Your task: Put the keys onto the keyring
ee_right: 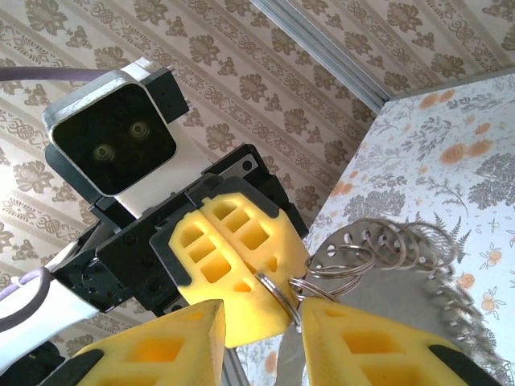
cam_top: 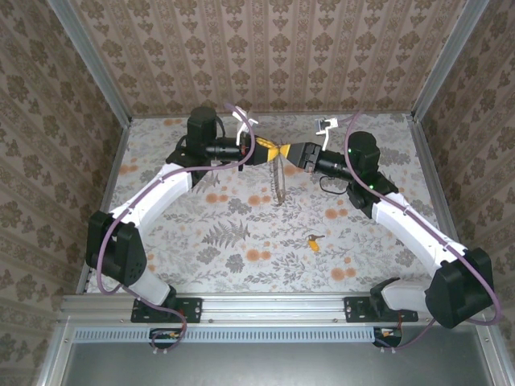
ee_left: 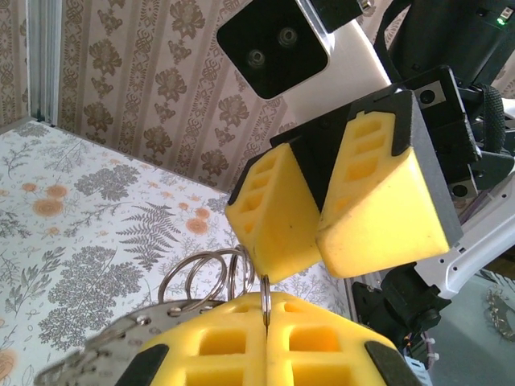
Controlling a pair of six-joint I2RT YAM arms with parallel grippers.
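Seen from above, the left gripper point(cam_top: 269, 151) and right gripper point(cam_top: 291, 152) meet tip to tip in the upper centre of the frame. The keyring point(cam_top: 279, 183) hangs just below them. The key point(cam_top: 314, 240) lies on the floral table point(cam_top: 201, 257) lower right of centre, well apart from them. The left wrist view adds that the left fingers point(ee_left: 322, 354) are pressed together on the keyring's thin wire. In the right wrist view the right fingers point(ee_right: 362, 338) stand part-way apart around a small split ring point(ee_right: 278, 291). Whether they touch it I cannot tell.
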